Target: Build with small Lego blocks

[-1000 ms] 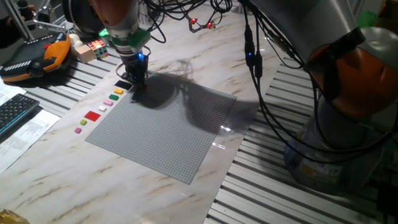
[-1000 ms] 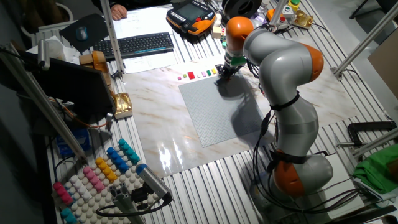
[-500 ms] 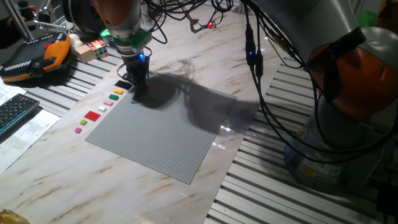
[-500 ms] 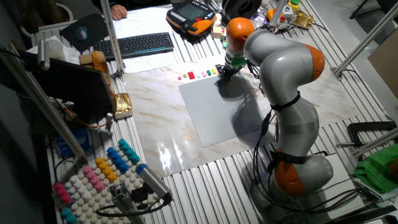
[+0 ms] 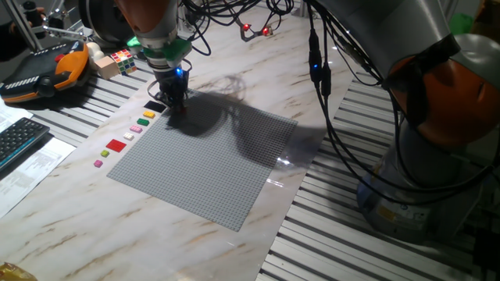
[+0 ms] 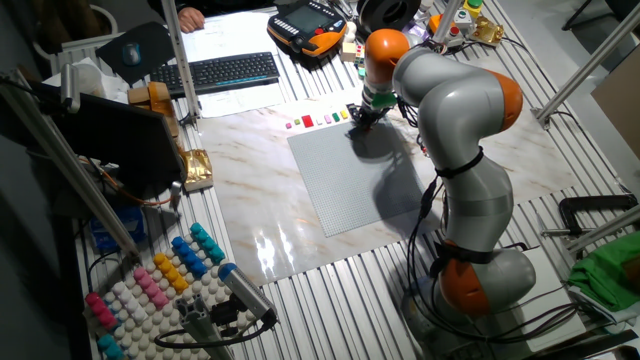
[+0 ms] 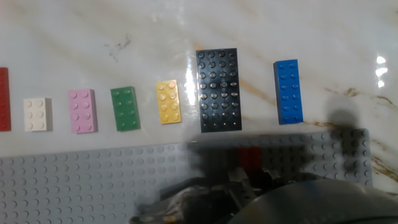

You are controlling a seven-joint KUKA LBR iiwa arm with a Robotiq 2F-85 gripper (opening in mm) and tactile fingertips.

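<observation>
Hidden: in the hand view the gripper (image 7: 249, 180) is a dark blur at the bottom centre; I cannot tell how its jaws stand. A small red piece (image 7: 251, 158) shows just above it on the baseplate (image 7: 93, 180); whether it is gripped, I cannot say.
Cut off: a red block (image 7: 3, 99) at the left edge of the hand view, only a sliver showing. The baseplate runs off the bottom.
Hard to make out: in the one fixed view the blocks are specks at the plate's upper left edge; I read only a black (image 5: 154, 106), yellow (image 5: 148, 115), green (image 5: 142, 122) and red one there.
Count, hand view, row on the marble (image 7: 124, 37) above the plate: 1 white (image 7: 37, 114), 1 pink (image 7: 82, 111), 1 green, 1 yellow, 1 black (largest), 1 blue (image 7: 288, 91), plus the cut red. Seven, each apart from its neighbours.
Gripper place: upper left corner of the plate in the one fixed view (image 5: 173, 105), fingers down at the plate, just beside the black block.
Elsewhere: 1 puzzle cube (image 5: 121, 60) and 1 orange pendant (image 5: 47, 70), upper left, well apart from the row.
</observation>
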